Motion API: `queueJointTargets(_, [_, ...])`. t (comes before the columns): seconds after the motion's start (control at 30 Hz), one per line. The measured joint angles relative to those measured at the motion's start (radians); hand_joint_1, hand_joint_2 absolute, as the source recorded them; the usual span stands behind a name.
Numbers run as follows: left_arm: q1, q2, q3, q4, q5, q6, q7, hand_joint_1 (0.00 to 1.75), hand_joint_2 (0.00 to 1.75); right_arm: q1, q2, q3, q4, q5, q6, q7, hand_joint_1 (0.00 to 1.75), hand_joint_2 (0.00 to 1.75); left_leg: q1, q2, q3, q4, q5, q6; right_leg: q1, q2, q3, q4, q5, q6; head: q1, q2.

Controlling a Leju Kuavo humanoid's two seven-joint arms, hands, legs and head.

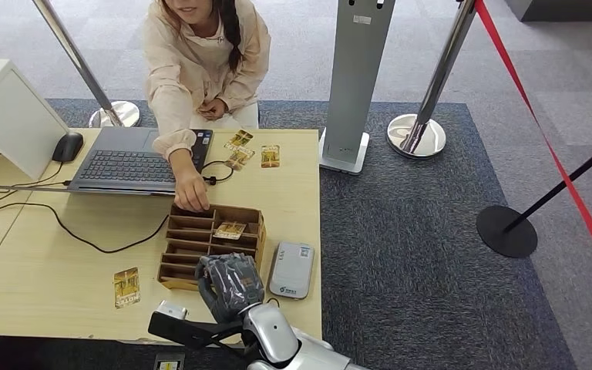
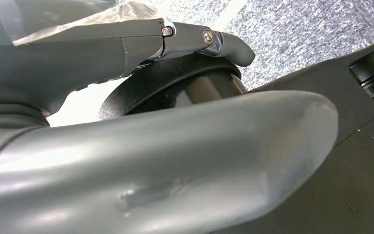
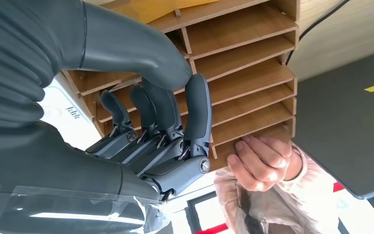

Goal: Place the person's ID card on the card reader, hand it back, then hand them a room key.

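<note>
My right hand [image 1: 227, 285] hovers over the near end of the wooden slotted card rack [image 1: 189, 235], beside the white card reader [image 1: 291, 270]. In the right wrist view its fingers [image 3: 165, 141] are curled in below the thumb, with no card seen between them, close to the rack's slots [image 3: 243, 73]. One yellow card [image 1: 230, 230] lies on the rack's far part. The person's hand [image 1: 193, 199] touches the rack's far edge, also seen as the person's hand [image 3: 260, 163] in the right wrist view. My left hand [image 2: 175, 161] hangs by my body holding nothing.
A yellow card [image 1: 126, 287] lies on the table's near left. Three more cards [image 1: 248, 149] sit by the open laptop [image 1: 127, 162]. A mouse [image 1: 67, 146], cables and a white box [image 1: 4, 116] occupy the left. Stanchions and a grey kiosk [image 1: 352, 85] stand beyond the table.
</note>
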Motion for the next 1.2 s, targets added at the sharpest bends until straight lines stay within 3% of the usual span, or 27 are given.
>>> queueJointTargets(0.03, [0.0, 0.0, 0.0, 0.0, 0.0, 0.0, 0.0, 0.0, 0.0, 0.0, 0.001, 0.0, 0.0, 0.0, -0.001, -0.001, 1.38, 1.75, 0.0, 0.0, 0.0, 0.0, 0.0, 0.0, 0.0, 0.0, 0.0, 0.0, 0.0, 0.0, 0.0, 0.0])
queueJointTargets(0.17, [0.0, 0.0, -0.002, 0.0, 0.0, 0.0, 0.0, 0.0, 0.0, -0.001, 0.004, 0.0, 0.004, 0.0, -0.007, -0.006, 0.42, 1.75, 0.0, 0.0, 0.0, 0.0, 0.0, 0.0, 0.0, 0.0, 0.0, 0.0, 0.0, 0.0, 0.0, 0.0])
queueJointTargets(0.4, [0.0, 0.0, -0.007, 0.0, 0.002, 0.0, 0.001, 0.0, 0.0, -0.006, 0.01, -0.007, 0.004, 0.0, -0.028, -0.019, 0.09, 1.75, 0.0, 0.0, 0.0, 0.0, 0.0, 0.0, 0.0, 0.0, 0.0, 0.0, 0.0, 0.0, 0.0, 0.0])
queueJointTargets(0.63, [-0.001, 0.0, -0.016, 0.0, 0.003, 0.0, 0.002, 0.0, 0.0, -0.012, 0.01, -0.016, -0.018, 0.014, -0.029, -0.015, 0.1, 1.75, 0.0, 0.0, 0.0, 0.0, 0.0, 0.0, 0.0, 0.0, 0.0, 0.0, 0.0, 0.0, 0.0, 0.0])
queueJointTargets(0.73, [-0.001, 0.0, -0.016, 0.0, 0.003, 0.0, 0.001, 0.0, 0.0, -0.013, 0.01, -0.017, -0.028, 0.017, -0.025, -0.007, 0.25, 1.75, 0.0, 0.0, 0.0, 0.0, 0.0, 0.0, 0.0, 0.0, 0.0, 0.0, 0.0, 0.0, 0.0, 0.0])
queueJointTargets(0.83, [-0.001, 0.0, -0.017, 0.0, 0.007, 0.0, -0.003, 0.0, 0.0, -0.013, 0.008, -0.017, -0.035, 0.029, -0.016, 0.011, 0.5, 1.75, 0.0, 0.0, 0.0, 0.0, 0.0, 0.0, 0.0, 0.0, 0.0, 0.0, 0.0, 0.0, 0.0, 0.0])
queueJointTargets(0.97, [0.0, 0.0, -0.017, 0.0, 0.01, 0.0, -0.007, 0.0, 0.0, -0.013, 0.008, -0.018, -0.038, 0.047, -0.011, 0.023, 0.98, 1.75, 0.0, 0.0, 0.0, 0.0, 0.0, 0.0, 0.0, 0.0, 0.0, 0.0, 0.0, 0.0, 0.0, 0.0])
queueJointTargets(1.07, [0.0, 0.0, -0.017, 0.0, 0.012, 0.0, -0.008, 0.0, 0.0, -0.013, 0.007, -0.018, -0.038, 0.06, -0.009, 0.032, 1.18, 1.75, 0.0, 0.0, 0.0, 0.0, 0.0, 0.0, 0.0, 0.0, 0.0, 0.0, 0.0, 0.0, 0.0, 0.0])
queueJointTargets(1.2, [0.0, 0.0, -0.017, 0.0, 0.014, 0.0, -0.009, 0.0, 0.0, -0.012, 0.006, -0.019, -0.037, 0.072, -0.004, 0.042, 1.28, 1.75, 0.0, 0.0, 0.0, 0.0, 0.0, 0.0, 0.0, 0.0, 0.0, 0.0, 0.0, 0.0, 0.0, 0.0])
